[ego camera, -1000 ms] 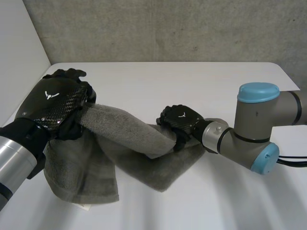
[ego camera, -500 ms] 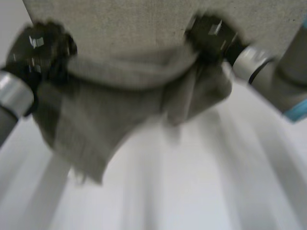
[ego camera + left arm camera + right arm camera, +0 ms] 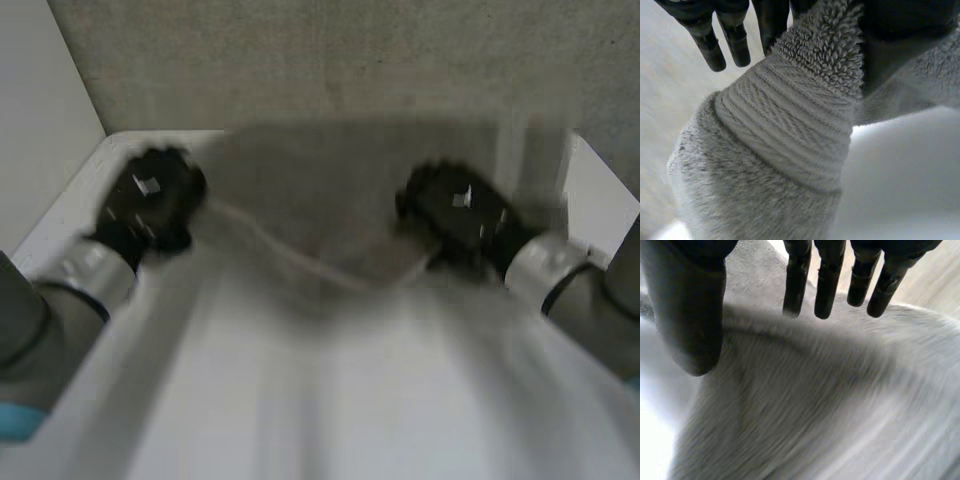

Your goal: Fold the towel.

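The grey towel [image 3: 330, 205] is stretched between my two hands over the far half of the white table [image 3: 330, 400], its near edge sagging in the middle. My left hand [image 3: 150, 200] holds the towel's left end. In the left wrist view a thick bunch of the towel [image 3: 790, 140] runs up between the fingers [image 3: 707, 37] and the thumb, pinched there. My right hand [image 3: 455, 210] is at the towel's right end. In the right wrist view its fingers [image 3: 827, 285] are straight and spread from the thumb, with the towel [image 3: 815, 405] lying beneath them.
A grey wall [image 3: 330, 60] rises right behind the table's far edge. A pale wall [image 3: 40, 120] stands to the left. Both forearms reach in from the near corners.
Both hands have swung the towel up off the table and out towards the far side. It was a bunched roll with hanging folds and is now spread wide. The right hand's fingers have stayed straight.
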Action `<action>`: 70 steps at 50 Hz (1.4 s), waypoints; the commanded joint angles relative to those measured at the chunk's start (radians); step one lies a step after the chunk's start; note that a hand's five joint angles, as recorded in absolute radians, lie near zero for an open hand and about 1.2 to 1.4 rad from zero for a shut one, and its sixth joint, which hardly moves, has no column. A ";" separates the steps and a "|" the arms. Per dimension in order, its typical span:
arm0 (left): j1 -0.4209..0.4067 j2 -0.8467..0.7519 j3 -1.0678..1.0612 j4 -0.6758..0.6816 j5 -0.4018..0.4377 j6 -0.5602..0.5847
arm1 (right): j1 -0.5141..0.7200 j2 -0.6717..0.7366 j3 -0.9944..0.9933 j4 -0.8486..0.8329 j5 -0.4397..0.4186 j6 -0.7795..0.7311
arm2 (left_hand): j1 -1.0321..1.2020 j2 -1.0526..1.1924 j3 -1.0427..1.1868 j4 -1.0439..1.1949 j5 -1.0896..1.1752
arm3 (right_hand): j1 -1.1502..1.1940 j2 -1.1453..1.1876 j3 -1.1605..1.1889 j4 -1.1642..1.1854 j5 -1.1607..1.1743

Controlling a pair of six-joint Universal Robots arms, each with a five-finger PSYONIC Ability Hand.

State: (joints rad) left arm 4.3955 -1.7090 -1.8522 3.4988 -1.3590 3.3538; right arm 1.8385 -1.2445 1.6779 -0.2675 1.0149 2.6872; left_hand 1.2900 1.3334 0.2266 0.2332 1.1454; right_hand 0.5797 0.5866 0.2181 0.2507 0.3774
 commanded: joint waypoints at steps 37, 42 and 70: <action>0.079 -0.060 -0.048 -0.132 0.037 0.075 | -0.111 0.195 -0.096 0.220 0.082 -0.221 | 0.054 0.010 -0.052 -0.059 0.024 | 0.136 0.129 -0.044 -0.076 0.164; 0.079 -0.060 -0.048 -0.132 0.037 0.075 | -0.110 0.237 -0.129 0.226 0.085 -0.218 | 0.054 0.010 -0.052 -0.059 0.024 | 0.139 0.133 -0.044 -0.076 0.167; 0.098 -0.055 -0.053 -0.133 0.034 0.078 | -0.128 0.306 -0.205 0.369 0.063 -0.211 | 0.051 0.007 -0.052 -0.059 0.021 | 0.817 0.810 -0.044 -0.076 0.844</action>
State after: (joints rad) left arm 4.4849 -1.7675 -1.9072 3.3669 -1.3230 3.4308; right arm 1.7232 -0.9325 1.4744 0.0708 1.0855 2.4693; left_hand 1.2900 1.3333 0.2266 0.2332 1.1453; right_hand 1.3181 1.2874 0.2181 0.2507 1.1539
